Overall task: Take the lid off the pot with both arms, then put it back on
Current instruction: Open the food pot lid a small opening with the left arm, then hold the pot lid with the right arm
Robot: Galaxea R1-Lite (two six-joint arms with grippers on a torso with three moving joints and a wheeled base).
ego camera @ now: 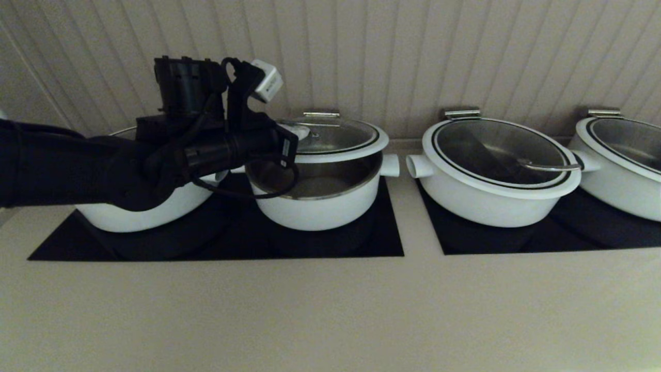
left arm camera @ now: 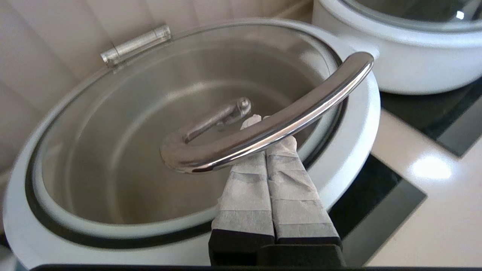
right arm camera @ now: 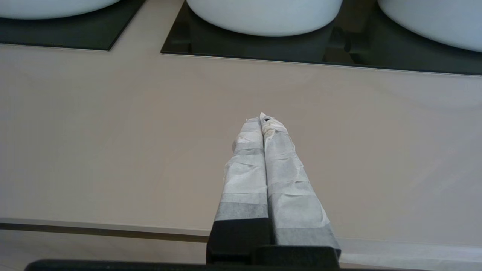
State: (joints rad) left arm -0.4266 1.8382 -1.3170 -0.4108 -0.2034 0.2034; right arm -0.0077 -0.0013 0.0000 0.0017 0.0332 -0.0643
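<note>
Closest to you, your right gripper [right arm camera: 263, 120] is parked low over the bare beige counter [right arm camera: 113, 131], fingers pressed together, holding nothing; it doesn't show in the head view at all.

Further in, your left arm [ego camera: 77, 165] reaches across the leftmost pot [ego camera: 144, 212] to the deep pot [ego camera: 320, 204] on the black cooktop [ego camera: 382, 243]. The left gripper [left arm camera: 260, 122] has its taped fingers [left arm camera: 248, 184] closed together and tucked under the steel handle [left arm camera: 271, 124], not clamped around it.

The lid [ego camera: 335, 137] is tilted, front edge raised off the pot so you see the steel inside, back edge near the hinge [ego camera: 321, 114] at the wall.

Off to the right are two wider pots [ego camera: 496, 170] with lids on.
</note>
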